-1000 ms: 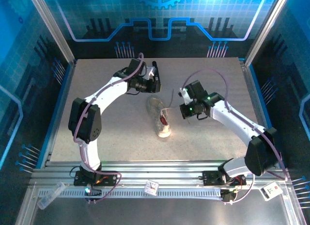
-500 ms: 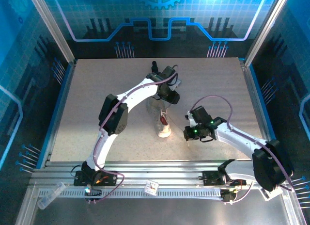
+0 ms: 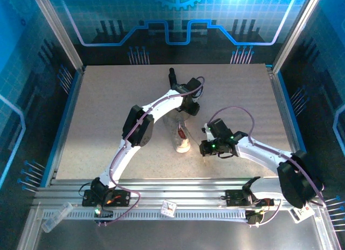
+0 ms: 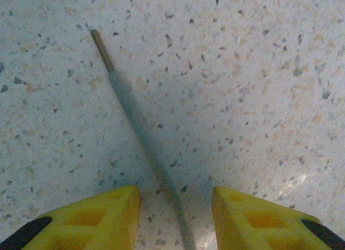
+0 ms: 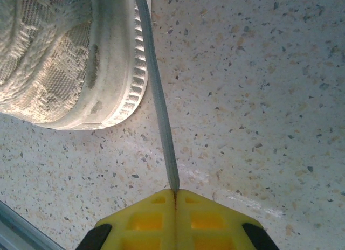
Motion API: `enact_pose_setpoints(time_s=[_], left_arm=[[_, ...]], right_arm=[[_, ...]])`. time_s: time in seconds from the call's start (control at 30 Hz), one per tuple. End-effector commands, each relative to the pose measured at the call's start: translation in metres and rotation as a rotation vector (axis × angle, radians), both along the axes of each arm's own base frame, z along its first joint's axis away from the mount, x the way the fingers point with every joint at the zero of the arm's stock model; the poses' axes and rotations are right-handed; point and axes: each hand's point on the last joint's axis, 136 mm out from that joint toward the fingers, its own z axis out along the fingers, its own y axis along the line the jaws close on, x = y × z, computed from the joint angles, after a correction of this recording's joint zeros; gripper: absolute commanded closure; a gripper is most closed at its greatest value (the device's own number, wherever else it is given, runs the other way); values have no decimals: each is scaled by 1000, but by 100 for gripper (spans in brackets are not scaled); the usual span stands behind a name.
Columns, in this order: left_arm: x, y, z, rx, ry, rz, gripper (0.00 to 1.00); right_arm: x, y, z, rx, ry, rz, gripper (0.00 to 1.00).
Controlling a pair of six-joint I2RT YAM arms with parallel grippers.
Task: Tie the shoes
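The shoe (image 3: 182,136), a small off-white sneaker with a red lining, lies mid-table with its toe toward the near edge. My left gripper (image 3: 185,110) hangs just behind it. In the left wrist view its yellow fingers (image 4: 116,212) stand apart, open, on either side of a thin pale lace (image 4: 135,120) that lies flat on the table. My right gripper (image 3: 204,148) sits right of the shoe's toe. Its jaws (image 5: 175,193) are shut on the end of the other lace (image 5: 159,104), which runs straight past the sneaker's mesh toe and sole (image 5: 59,56).
A slim black bar (image 3: 172,76) lies on the table behind the left gripper. Blue walls and metal posts bound the speckled tabletop (image 3: 108,126). On the front rail lie a white card (image 3: 168,208), a clear plastic piece (image 3: 56,216) and a white box (image 3: 302,211).
The left arm came down just behind the shoe. The right gripper drew its lace toward the near side, right of the toe.
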Motion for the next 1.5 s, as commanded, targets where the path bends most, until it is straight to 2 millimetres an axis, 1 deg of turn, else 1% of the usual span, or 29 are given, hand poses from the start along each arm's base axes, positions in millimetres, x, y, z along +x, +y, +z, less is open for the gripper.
enact_pose_setpoints(time_s=[0.0,0.07,0.13,0.17,0.23,0.4,0.5,0.6,0.73,0.97,1.0,1.1,1.2,1.3,1.37,1.47], left_arm=[[-14,-3,-22,17,73,-29,76],[-17,-2,-18,15,79,-30,88],[-16,-1,-6,10,58,-36,97],[-16,0,5,3,39,-41,100],[-13,3,30,-26,-1,-41,100],[-7,23,109,-194,-120,4,100],[-11,42,139,-260,-160,29,100],[-19,68,157,-298,-184,69,100],[-29,108,169,-354,-205,149,100],[-42,190,184,-406,-250,314,100],[-46,201,187,-413,-262,337,100],[-64,232,189,-428,-279,404,100],[-87,258,177,-433,-261,478,100],[-109,265,161,-452,-225,511,100],[-122,260,152,-480,-193,513,100],[-141,245,141,-520,-149,486,100]], right_arm=[[-1,2,1,0,-6,2,100],[0,1,3,-3,-13,2,100],[1,1,6,-3,-22,2,100],[1,1,7,-4,-27,3,100],[2,1,8,-7,-30,5,100],[3,0,13,-14,-46,12,100],[3,0,16,-17,-52,18,100],[2,-1,19,-23,-61,22,100],[1,-1,22,-31,-69,29,100],[4,1,27,-43,-77,46,100],[5,2,29,-46,-77,50,100],[10,3,33,-59,-86,61,100],[15,1,39,-91,-99,67,100],[22,-2,47,-116,-128,63,100],[25,-2,56,-113,-148,63,100],[30,2,71,-101,-181,72,100]])
